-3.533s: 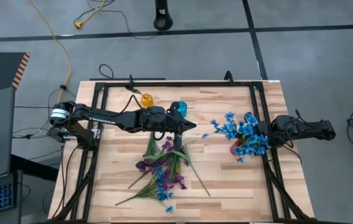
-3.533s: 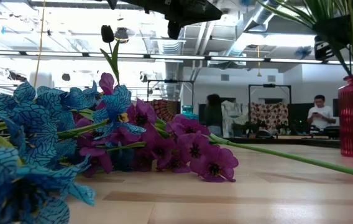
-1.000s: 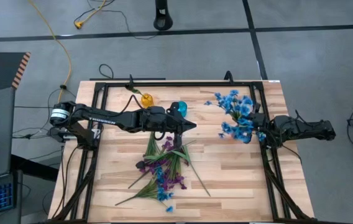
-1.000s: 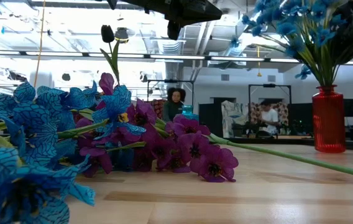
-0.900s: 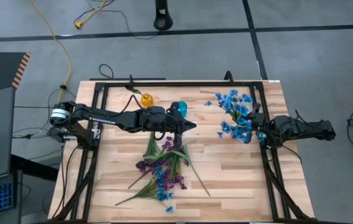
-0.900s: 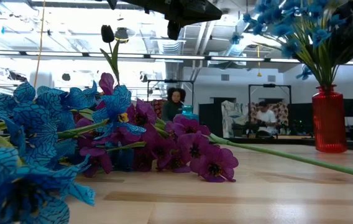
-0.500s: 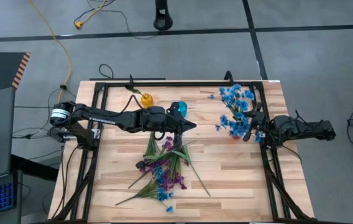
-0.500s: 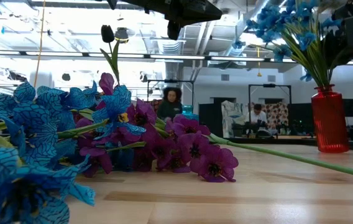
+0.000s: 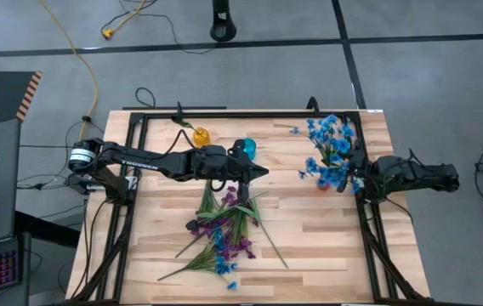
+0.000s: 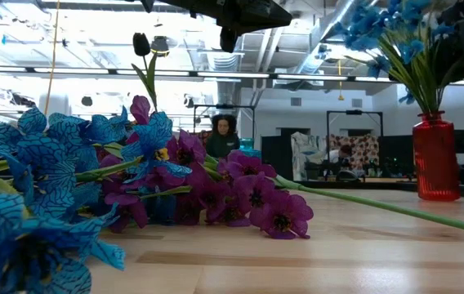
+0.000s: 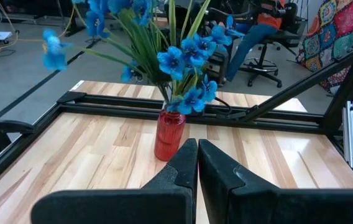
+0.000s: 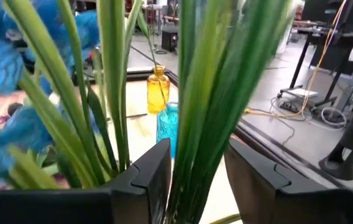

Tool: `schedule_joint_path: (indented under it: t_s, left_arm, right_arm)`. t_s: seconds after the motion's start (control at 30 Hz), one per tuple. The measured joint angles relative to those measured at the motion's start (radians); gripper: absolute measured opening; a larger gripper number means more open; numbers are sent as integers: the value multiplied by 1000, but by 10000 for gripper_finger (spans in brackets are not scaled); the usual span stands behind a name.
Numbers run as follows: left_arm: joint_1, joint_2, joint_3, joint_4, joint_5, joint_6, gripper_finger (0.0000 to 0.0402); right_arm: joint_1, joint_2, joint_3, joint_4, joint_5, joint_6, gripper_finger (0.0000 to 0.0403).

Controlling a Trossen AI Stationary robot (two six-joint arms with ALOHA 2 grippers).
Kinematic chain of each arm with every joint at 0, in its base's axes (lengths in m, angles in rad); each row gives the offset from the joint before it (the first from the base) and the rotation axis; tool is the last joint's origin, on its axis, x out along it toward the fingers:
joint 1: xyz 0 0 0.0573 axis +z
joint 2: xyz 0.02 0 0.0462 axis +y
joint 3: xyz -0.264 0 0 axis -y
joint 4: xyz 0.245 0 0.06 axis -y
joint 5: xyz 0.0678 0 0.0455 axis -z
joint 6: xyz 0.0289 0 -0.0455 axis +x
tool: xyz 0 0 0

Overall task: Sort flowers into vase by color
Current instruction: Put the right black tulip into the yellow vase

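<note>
A bunch of blue flowers (image 9: 330, 146) stands by its stems in a red vase (image 10: 436, 159) at the table's right side, the vase upright on the wood. My right gripper (image 12: 198, 149) is level at the stems above the vase's mouth, open, with the green stems (image 12: 195, 93) in the gap. Purple and blue flowers (image 9: 223, 228) lie in a pile at the table's middle. My left gripper (image 9: 263, 172) hangs shut over the pile's far end, pointing at the red vase (image 11: 169, 134). A dark blossom (image 10: 140, 42) rises on a stem behind the pile, its foot hidden. My right gripper comes level from the table's right edge with one finger (image 12: 155, 171) on each side of the blue bunch's stems. I cannot tell whether the fingers touch them. The vase stands on the table by itself.
A yellow vase (image 9: 200, 136) and a teal vase (image 9: 246, 148) stand near the far edge, beside the left arm. A black frame (image 9: 241, 114) runs round the table. Bare wood lies between the pile and the red vase. People sit in the room beyond.
The blue bunch has swung from leaning toward the table's left to standing nearly upright, its blossoms now closer to the far edge. The red vase has moved a little toward the table's far edge.
</note>
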Motion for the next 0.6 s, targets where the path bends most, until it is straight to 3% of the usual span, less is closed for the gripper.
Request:
schedule_joint_path:
  t_s: [0.6]
  left_arm:
    - [0,0,0,0,0,0,0]
  right_arm:
    - [0,0,25,-2,-1,10,186]
